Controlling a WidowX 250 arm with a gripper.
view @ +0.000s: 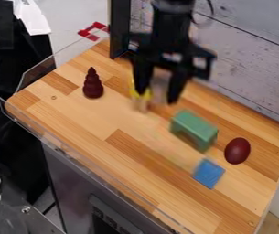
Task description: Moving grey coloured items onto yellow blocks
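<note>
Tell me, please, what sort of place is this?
Probably a robotics lab or test station. A black robot arm hangs its claw over a wooden counter, where simple objects such as a green block and a flat blue piece lie.

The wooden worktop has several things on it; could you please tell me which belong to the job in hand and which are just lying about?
Part of the job:
- yellow piece, by the claw
- pale greyish item beside it, blurred, probably the grey one to move

Just lying about:
- dark red ringed cone
- green block
- dark red egg
- blue square
</note>
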